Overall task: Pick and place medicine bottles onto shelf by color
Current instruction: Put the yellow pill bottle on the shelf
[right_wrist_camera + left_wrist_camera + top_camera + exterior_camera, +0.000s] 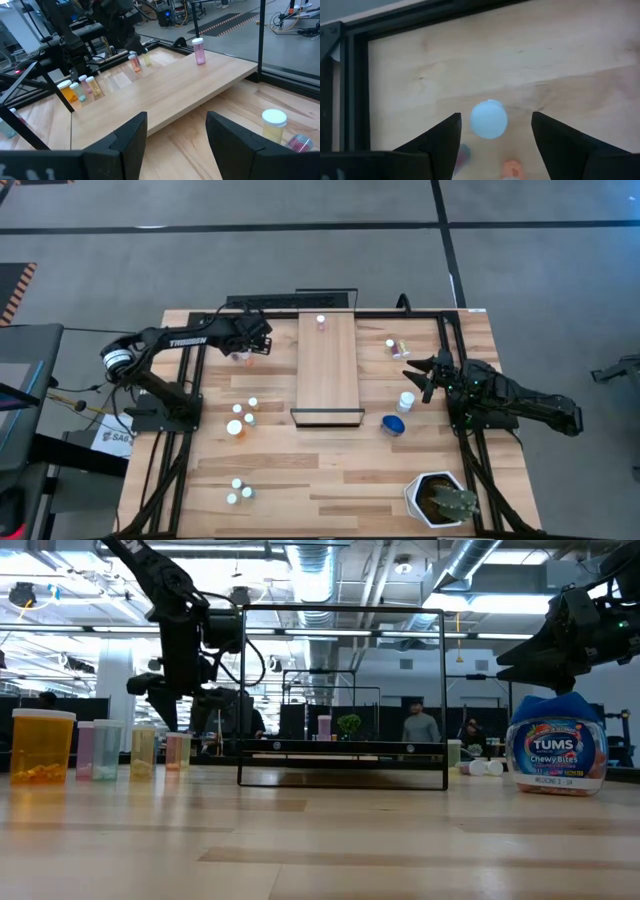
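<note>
The long light-wood shelf (328, 370) lies in the middle of the table, with one pink bottle (321, 322) standing at its far end; the bottle also shows in the right wrist view (199, 51). My left gripper (258, 340) is open, pointing down, left of the shelf's far end. In the left wrist view (495, 135) its fingers stand on either side of a white-capped bottle (489, 119) without touching it. My right gripper (418, 373) is open and empty right of the shelf, above the table (560, 650). Several small bottles (240, 418) stand left of the shelf.
More small bottles stand near the front left (238, 491) and at the far right (395, 346). A white bottle (405, 400) and the blue bottle (393, 424) stand near my right gripper. A white plant pot (440, 500) stands at the front right. A dark frame (343, 700) surrounds the shelf.
</note>
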Controlling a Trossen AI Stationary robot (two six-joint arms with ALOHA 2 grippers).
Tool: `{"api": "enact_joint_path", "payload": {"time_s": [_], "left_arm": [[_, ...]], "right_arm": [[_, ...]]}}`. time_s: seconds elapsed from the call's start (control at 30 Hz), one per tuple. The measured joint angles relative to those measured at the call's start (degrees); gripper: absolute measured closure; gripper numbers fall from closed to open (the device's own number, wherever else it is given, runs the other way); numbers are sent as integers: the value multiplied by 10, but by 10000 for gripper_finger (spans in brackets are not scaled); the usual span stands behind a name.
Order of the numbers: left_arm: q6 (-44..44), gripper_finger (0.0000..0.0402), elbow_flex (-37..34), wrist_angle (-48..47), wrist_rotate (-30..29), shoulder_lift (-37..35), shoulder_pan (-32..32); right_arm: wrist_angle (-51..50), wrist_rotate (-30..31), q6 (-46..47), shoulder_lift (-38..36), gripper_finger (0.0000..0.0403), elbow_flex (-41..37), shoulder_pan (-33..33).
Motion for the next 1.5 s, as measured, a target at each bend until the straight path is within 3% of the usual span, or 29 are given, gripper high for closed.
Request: {"api": "enact_joint_path", "payload": {"time_s": [0.33,0.83,1.17,1.5], "left_arm": [[5,182,0,23,11,37,15],[11,295,0,39,28,37,14],[75,299,56,81,42,37,-2],[145,300,130,175,52,55,-57]], "right_arm": [[0,0,0,0,178,0,0],[0,0,0,0,178,0,0],[0,0,0,0,178,0,0],[0,0,0,0,178,0,0]]}}
